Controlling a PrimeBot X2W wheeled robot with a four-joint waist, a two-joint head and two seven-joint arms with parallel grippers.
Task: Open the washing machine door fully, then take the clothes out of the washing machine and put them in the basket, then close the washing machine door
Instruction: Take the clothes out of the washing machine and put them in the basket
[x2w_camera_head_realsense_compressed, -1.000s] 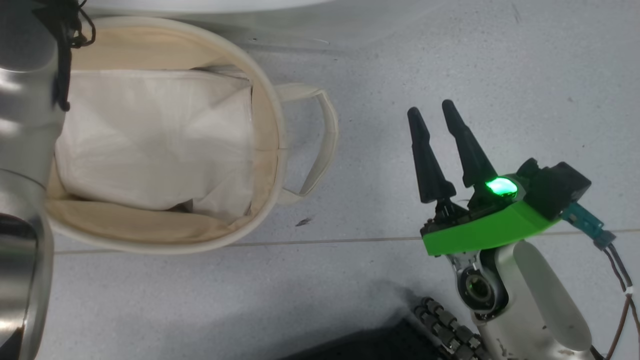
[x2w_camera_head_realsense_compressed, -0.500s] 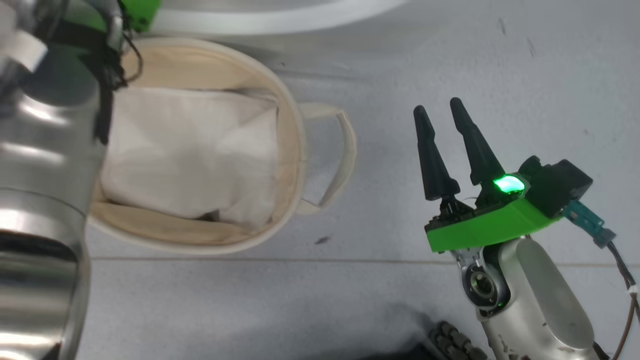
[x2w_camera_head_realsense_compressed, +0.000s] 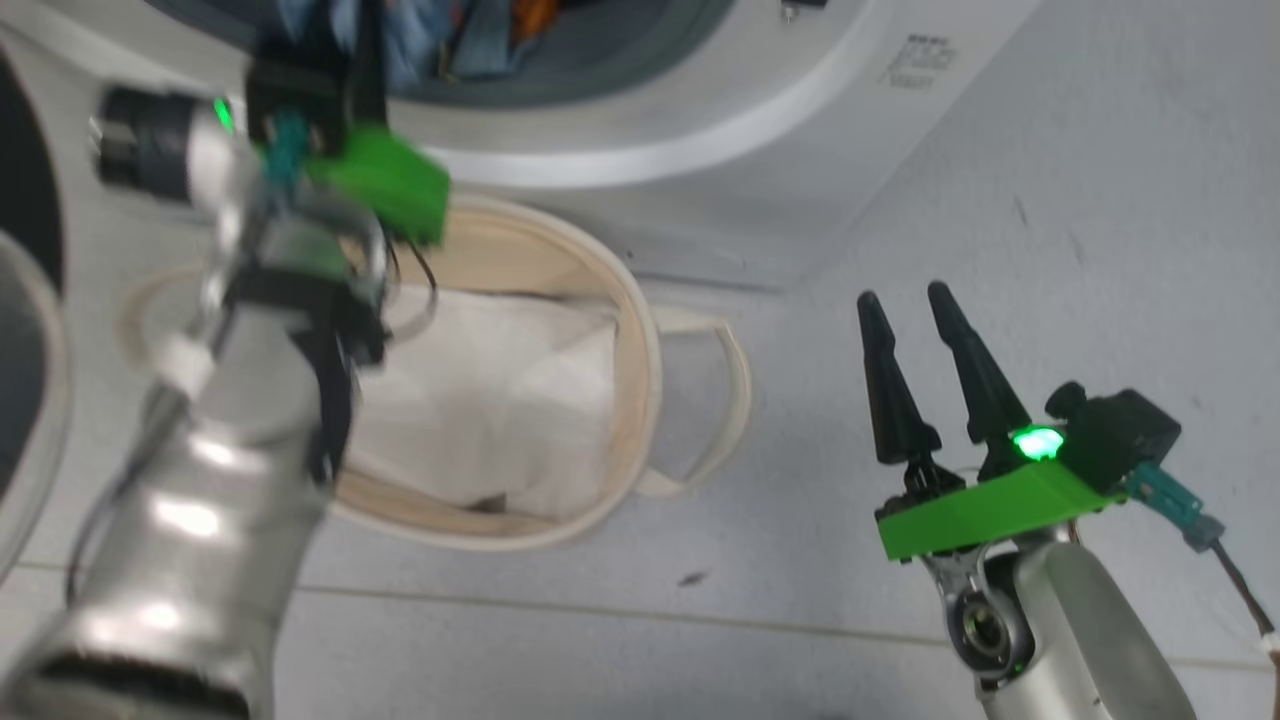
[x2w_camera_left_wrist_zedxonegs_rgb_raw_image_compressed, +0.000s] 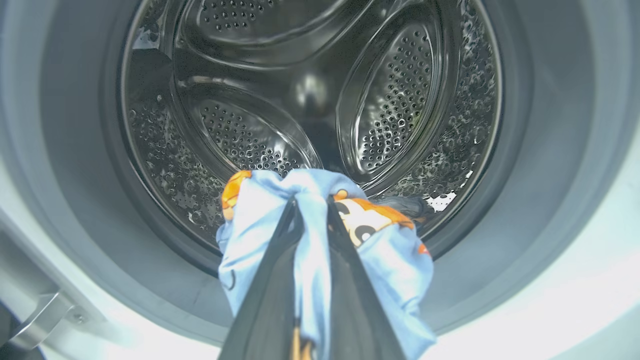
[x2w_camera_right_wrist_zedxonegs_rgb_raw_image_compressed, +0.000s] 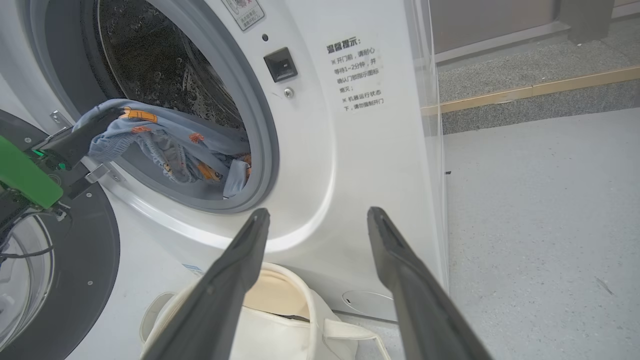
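The washing machine (x2w_camera_head_realsense_compressed: 700, 130) stands with its steel drum (x2w_camera_left_wrist_zedxonegs_rgb_raw_image_compressed: 310, 90) exposed. Its black-rimmed door (x2w_camera_right_wrist_zedxonegs_rgb_raw_image_compressed: 95, 250) hangs swung out to the left. My left gripper (x2w_camera_left_wrist_zedxonegs_rgb_raw_image_compressed: 311, 202) is at the drum mouth, shut on the light blue clothes (x2w_camera_left_wrist_zedxonegs_rgb_raw_image_compressed: 250, 225) with orange patches. The bundle (x2w_camera_right_wrist_zedxonegs_rgb_raw_image_compressed: 170, 145) drapes over the grey rubber ring (x2w_camera_right_wrist_zedxonegs_rgb_raw_image_compressed: 260, 150), and the left gripper (x2w_camera_right_wrist_zedxonegs_rgb_raw_image_compressed: 82, 135) holds its left end. The cream basket (x2w_camera_head_realsense_compressed: 640, 400) sits on the floor right below the opening. My right gripper (x2w_camera_head_realsense_compressed: 902, 293) hovers open over the floor, right of the basket, holding nothing.
A plain white folded sheet (x2w_camera_head_realsense_compressed: 500, 400) lies inside the basket. The basket's loop handle (x2w_camera_head_realsense_compressed: 725, 400) points toward my right gripper. Grey floor (x2w_camera_right_wrist_zedxonegs_rgb_raw_image_compressed: 540, 225) stretches to the right of the machine. A raised kerb (x2w_camera_right_wrist_zedxonegs_rgb_raw_image_compressed: 530, 90) runs behind it.
The head camera has tilted up, so the machine's opening and the clothes now show. My left arm has reached up and forward to the drum mouth. The right gripper stays open.
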